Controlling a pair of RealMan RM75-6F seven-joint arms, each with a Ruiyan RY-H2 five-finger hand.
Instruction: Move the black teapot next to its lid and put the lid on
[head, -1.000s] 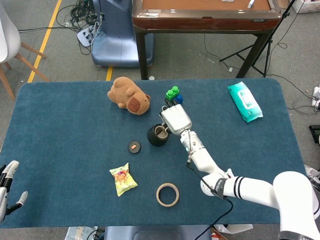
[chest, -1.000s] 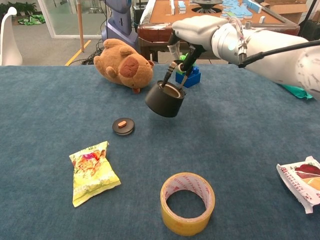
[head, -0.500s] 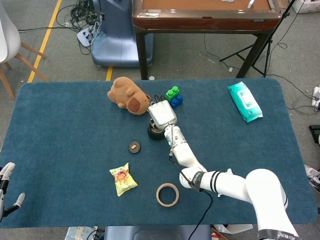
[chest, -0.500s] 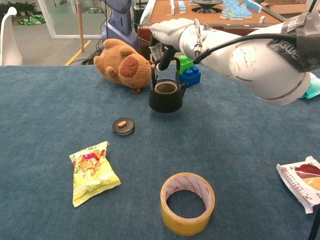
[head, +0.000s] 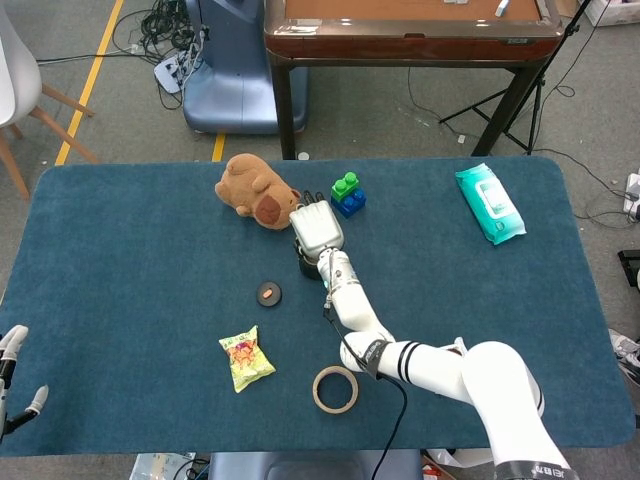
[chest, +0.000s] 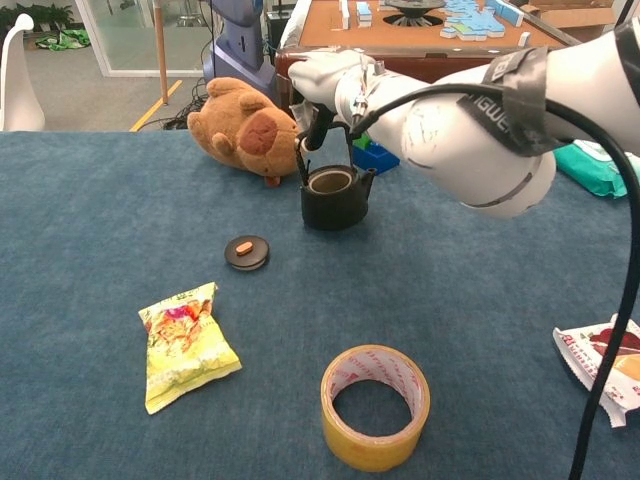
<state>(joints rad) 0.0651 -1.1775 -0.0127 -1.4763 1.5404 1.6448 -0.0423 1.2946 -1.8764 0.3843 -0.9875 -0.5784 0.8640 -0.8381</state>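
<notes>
The black teapot (chest: 333, 196) stands upright, lidless, just right of the plush toy's snout; whether it rests on the cloth or hangs just above it I cannot tell. My right hand (chest: 318, 80) grips the top of its wire handle from above. In the head view that hand (head: 316, 228) covers most of the teapot (head: 306, 266). The flat black lid (chest: 247, 251) with an orange knob lies on the cloth, a short way front-left of the pot, also seen as the lid (head: 268, 293). My left hand (head: 10, 372) hangs off the table's near-left corner, fingers apart and holding nothing.
A brown plush toy (chest: 245, 130) lies close behind-left of the pot, and green and blue blocks (head: 347, 193) behind-right. A yellow snack bag (chest: 185, 343) and a tape roll (chest: 375, 405) lie nearer the front. A teal wipes pack (head: 489, 203) is far right; a snack packet (chest: 603, 365) lies at the right edge.
My right hand carried the teapot left and down toward the plush toy. The pot hung tilted a second ago and now stands level. The lid has not moved.
</notes>
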